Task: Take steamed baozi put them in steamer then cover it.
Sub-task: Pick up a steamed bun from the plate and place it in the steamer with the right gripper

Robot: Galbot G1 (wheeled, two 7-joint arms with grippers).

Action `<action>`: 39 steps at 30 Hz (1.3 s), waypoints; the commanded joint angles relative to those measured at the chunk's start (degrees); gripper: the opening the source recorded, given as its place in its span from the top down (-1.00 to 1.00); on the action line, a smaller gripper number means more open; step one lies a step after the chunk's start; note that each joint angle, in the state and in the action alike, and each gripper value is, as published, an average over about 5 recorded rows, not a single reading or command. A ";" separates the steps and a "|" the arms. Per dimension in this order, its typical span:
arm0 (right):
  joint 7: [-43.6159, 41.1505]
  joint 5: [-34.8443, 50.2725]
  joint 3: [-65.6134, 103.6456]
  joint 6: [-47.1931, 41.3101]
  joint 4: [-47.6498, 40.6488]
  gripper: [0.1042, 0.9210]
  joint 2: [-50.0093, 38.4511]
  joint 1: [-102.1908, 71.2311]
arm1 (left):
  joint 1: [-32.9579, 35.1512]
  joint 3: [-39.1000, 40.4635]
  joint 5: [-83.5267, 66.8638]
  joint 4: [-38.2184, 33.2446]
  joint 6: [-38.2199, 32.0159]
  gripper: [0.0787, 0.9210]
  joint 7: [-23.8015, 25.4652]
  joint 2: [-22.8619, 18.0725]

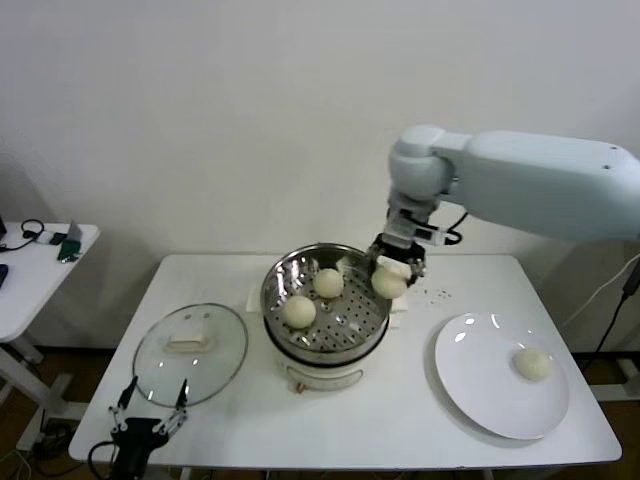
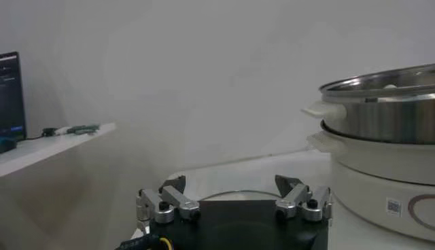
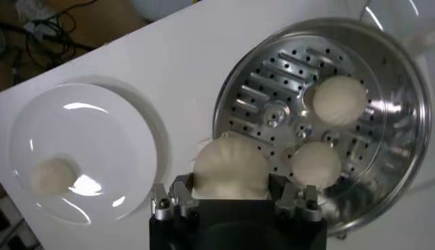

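While hovering at the steamer (image 1: 325, 300) rim, right tool (image 1: 391, 277) brackets a baozi (image 3: 230, 168).

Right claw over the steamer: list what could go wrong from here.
1. The right claw has its baozi above the steamer rim, so a release here might drop it outside.
2. If it falls inward, it may bump the two buns already in the basket.
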 commanded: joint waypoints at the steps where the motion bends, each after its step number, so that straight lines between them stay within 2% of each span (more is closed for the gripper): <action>1: -1.43 -6.03 2.80 3.41 -6.22 -0.47 14.34 -8.60 | 0.32 -0.07 -0.49 -0.13 0.22 -0.77 0.01 0.20; 10: -1.71 -10.13 2.34 6.31 -11.36 -0.47 18.08 -14.39 | 0.83 -0.06 -0.66 0.53 0.08 -0.77 -0.02 0.44; 35: -2.84 -8.74 1.68 5.97 -8.53 -0.50 17.61 -15.31 | 0.06 0.01 -0.85 1.94 0.13 -0.77 -0.05 0.69; 39: -2.96 -8.31 2.17 5.80 -8.98 -0.64 17.63 -15.43 | 0.03 -0.02 -0.88 2.03 0.08 -0.77 -0.13 0.69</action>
